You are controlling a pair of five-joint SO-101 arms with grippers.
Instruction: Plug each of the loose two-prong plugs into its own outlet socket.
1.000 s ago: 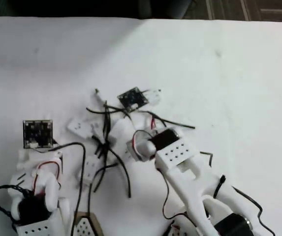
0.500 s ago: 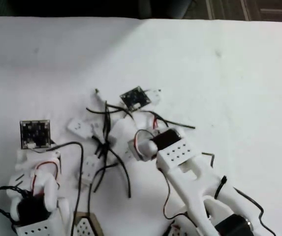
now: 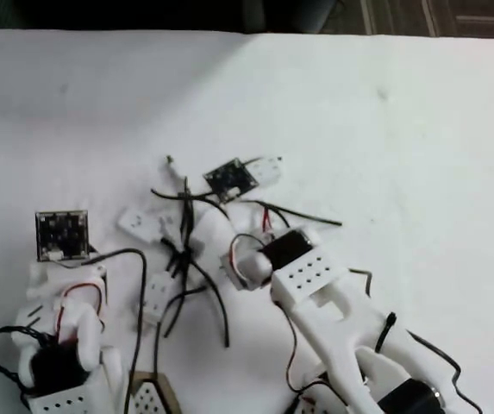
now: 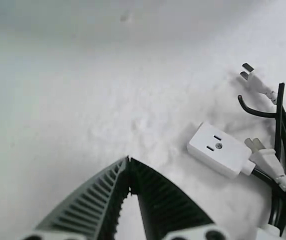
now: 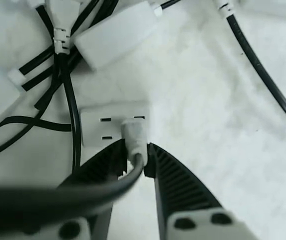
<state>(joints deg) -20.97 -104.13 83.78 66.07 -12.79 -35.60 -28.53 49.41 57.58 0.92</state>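
In the right wrist view my right gripper [image 5: 134,152] is shut on a white two-prong plug [image 5: 133,137] whose black cord [image 5: 83,187] trails back over the fingers. The plug's front end meets the face of a white outlet socket [image 5: 110,127]; I cannot tell how deep the prongs sit. My left gripper [image 4: 129,177] is shut with nothing in it, above bare table. Beyond it lie a white socket [image 4: 217,149], a loose plug [image 4: 263,156] beside it, and another loose plug [image 4: 255,80] farther off. The right arm [image 3: 315,276] reaches into the cord tangle [image 3: 186,259].
More white sockets [image 5: 115,32] [image 3: 143,222] [image 3: 156,293] and black cords [image 5: 262,75] lie around the held plug. The left arm [image 3: 61,345] stands at the near left edge. The white table [image 3: 384,129] runs bare toward the far and right sides.
The right arm has shifted slightly back and to the left with the plug. The left arm has barely moved.
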